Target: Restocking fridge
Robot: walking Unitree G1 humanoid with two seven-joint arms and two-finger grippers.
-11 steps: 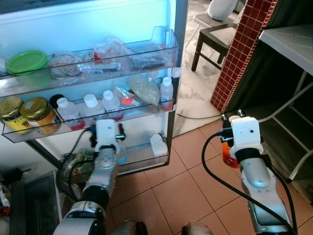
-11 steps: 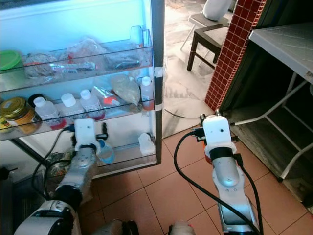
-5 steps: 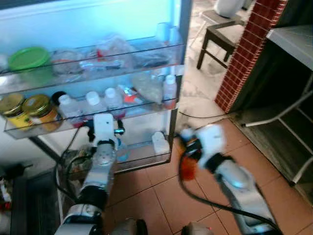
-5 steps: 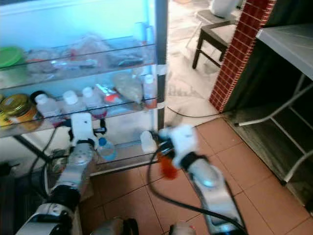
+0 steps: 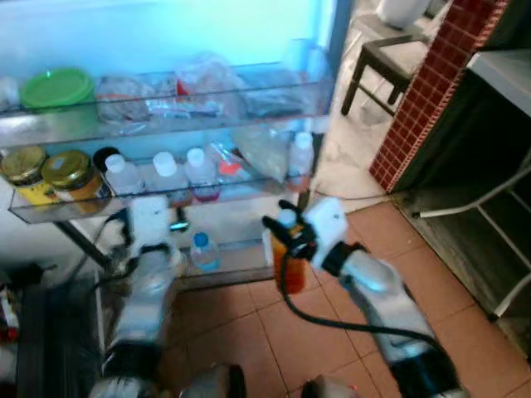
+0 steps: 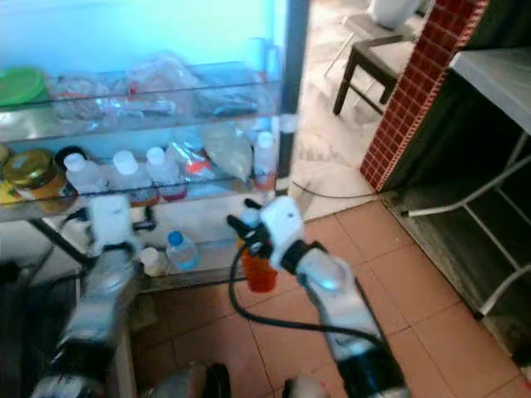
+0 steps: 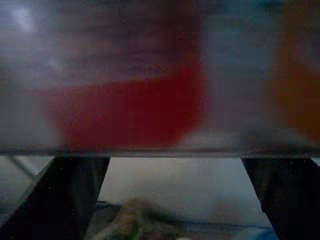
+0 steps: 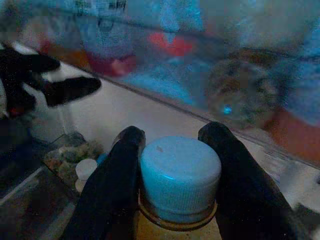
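Observation:
The open fridge door [image 5: 311, 83] carries three clear shelves of jars, bottles and bags. My right gripper [image 8: 174, 134] is shut on an orange bottle [image 5: 290, 264] just below its blue cap [image 8: 180, 172]. It holds the bottle upright just in front of the bottom door shelf [image 5: 236, 264], beside a white bottle [image 5: 267, 246]. A small blue-capped water bottle [image 5: 202, 251] stands on that shelf. My left gripper [image 7: 175, 165] is open with nothing between its fingers [image 7: 75, 195], close under the middle shelf at the door's left end.
Two yellow-labelled jars [image 5: 51, 176] and white-capped bottles [image 5: 166, 172] fill the middle shelf; a green-lidded tub [image 5: 56, 88] sits on the top one. A red brick pillar [image 5: 431, 83], a dark chair [image 5: 390, 58] and a metal rack [image 5: 498, 207] stand to the right.
My right arm swung left from the brick pillar side to the fridge door, carrying the orange bottle. The left arm shifted slightly left. The camera also turned a little.

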